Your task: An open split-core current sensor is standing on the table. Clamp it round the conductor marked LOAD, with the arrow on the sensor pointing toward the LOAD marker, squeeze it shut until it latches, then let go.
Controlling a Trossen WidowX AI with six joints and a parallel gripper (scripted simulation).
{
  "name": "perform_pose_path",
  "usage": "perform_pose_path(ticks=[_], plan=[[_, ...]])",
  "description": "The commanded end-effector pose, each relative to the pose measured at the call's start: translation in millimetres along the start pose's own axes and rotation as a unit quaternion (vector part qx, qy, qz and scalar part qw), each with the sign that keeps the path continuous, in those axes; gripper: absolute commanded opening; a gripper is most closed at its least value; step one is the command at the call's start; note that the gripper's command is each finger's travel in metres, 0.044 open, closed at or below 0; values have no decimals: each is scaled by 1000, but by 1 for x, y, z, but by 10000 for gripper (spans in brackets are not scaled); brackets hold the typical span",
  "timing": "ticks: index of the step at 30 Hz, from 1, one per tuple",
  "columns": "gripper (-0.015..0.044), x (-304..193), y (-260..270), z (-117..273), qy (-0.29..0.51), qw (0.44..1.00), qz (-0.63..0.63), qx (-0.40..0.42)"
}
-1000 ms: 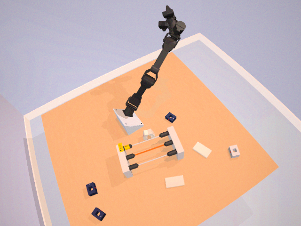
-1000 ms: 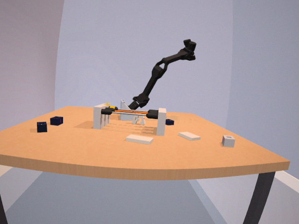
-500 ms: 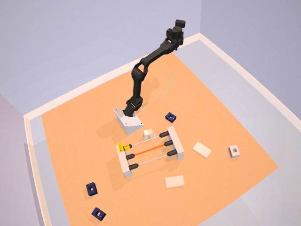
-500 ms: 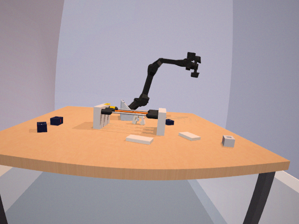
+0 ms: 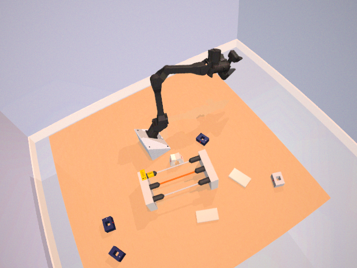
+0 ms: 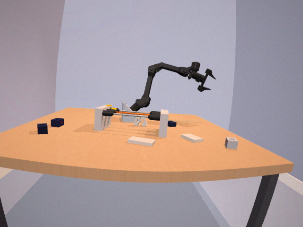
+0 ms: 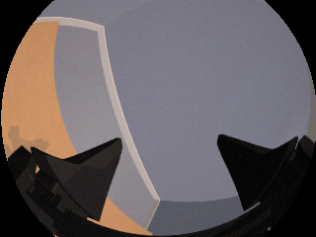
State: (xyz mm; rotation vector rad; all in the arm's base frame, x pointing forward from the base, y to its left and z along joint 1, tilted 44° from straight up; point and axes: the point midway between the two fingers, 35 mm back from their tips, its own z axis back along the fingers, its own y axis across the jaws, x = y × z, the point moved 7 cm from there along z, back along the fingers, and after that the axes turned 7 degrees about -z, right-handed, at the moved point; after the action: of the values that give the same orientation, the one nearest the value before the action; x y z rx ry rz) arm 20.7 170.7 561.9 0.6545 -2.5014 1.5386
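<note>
The open split-core sensor (image 5: 173,158) (image 6: 144,122) is white and stands with its jaws apart on the table, between the robot base and the rack. Its arrow cannot be made out. The conductor with the yellow tag (image 5: 150,174) (image 6: 114,109) is the pale wire (image 5: 164,170) nearest the robot base. A yellow marker plate (image 5: 143,175) (image 6: 108,105) lies on the rack's left post beside it; its lettering is too small to read surely. My gripper (image 5: 238,63) (image 6: 213,84) (image 7: 171,142) is wide open and empty, high up and far to the right of sensor and rack.
The rack's posts (image 5: 208,170) (image 6: 163,124) also carry an orange wire (image 5: 177,177) and another pale wire. Several dark blue closed blocks (image 5: 202,139) (image 5: 109,224) (image 5: 116,253), a grey one (image 5: 278,182) (image 6: 231,143) and two white slabs (image 5: 240,177) (image 5: 207,215) lie around it.
</note>
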Motion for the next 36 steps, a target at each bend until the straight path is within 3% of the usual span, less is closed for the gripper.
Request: perform_pose_path(ticks=[1, 10, 19, 28, 36], plan=[[440, -41, 5, 9, 97, 994, -33, -26], [440, -140, 15, 63, 299, 935, -130, -140], [440, -210, 20, 161, 440, 813, -204, -323], [440, -233, 34, 280, 491, 647, -233, -535], [440, -234, 36, 290, 496, 630, -235, -550]])
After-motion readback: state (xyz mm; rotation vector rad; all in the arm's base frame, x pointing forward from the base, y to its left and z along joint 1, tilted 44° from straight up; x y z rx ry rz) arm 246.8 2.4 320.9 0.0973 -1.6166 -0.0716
